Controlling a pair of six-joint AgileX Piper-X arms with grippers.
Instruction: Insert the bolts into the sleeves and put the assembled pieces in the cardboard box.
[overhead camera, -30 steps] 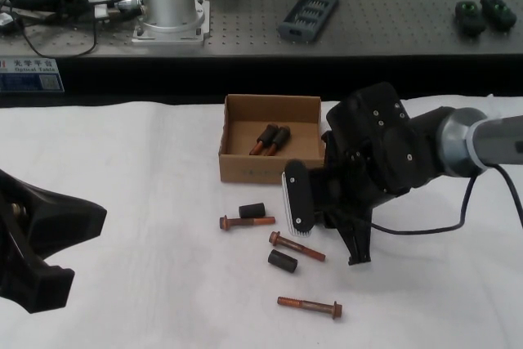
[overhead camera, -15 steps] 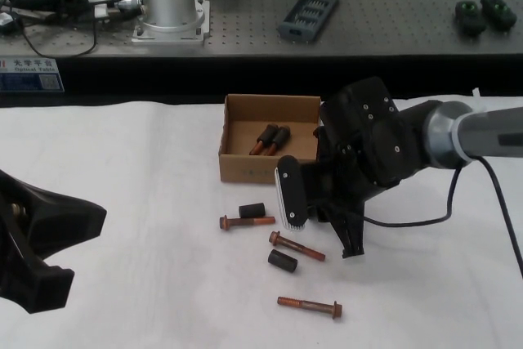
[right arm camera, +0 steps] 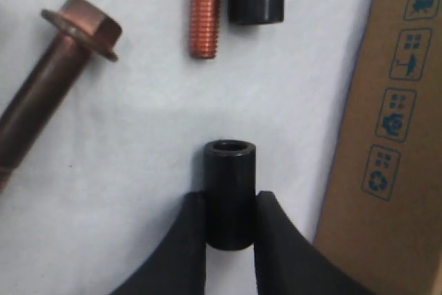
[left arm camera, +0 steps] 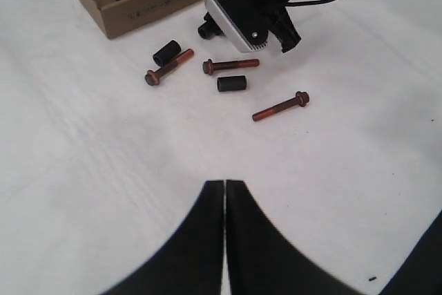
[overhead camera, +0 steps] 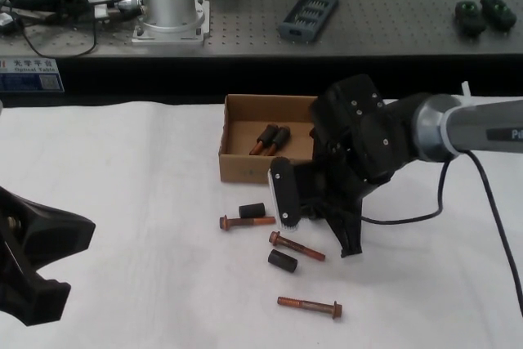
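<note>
Working the rig remotely, I see my right gripper (right arm camera: 230,206) pinching a black sleeve (right arm camera: 230,169). Both fingers (right arm camera: 194,240) are closed on the end nearer the wrist, and the sleeve's open bore points away from it. The held sleeve sits just beside the near wall of the cardboard box (overhead camera: 245,171); I cannot tell whether it touches the white cloth (overhead camera: 122,169) beneath it.

The box stands toward the far edge of the cloth, about midway along it. Two assembled pieces (overhead camera: 270,138) lie side by side inside, copper ends toward the near wall.

Three loose bolts and two loose sleeves lie on the cloth between the box and the near edge:
- The first bolt (overhead camera: 245,221) lies closest to the box, with a loose sleeve (overhead camera: 253,210) just beside its shank.
- The second bolt (overhead camera: 297,246) lies slantwise a little nearer to me, just beside the right gripper (overhead camera: 368,140).
- The other loose sleeve (overhead camera: 283,261) lies just beside the second bolt's head.
- The third bolt (overhead camera: 310,306) lies apart from the rest, nearest the near edge, head toward the right.

My left gripper (left arm camera: 225,186) hangs over the cloth's near left corner, well apart from the parts. Its fingers are pressed together with only a hairline between them and hold nothing.
</note>
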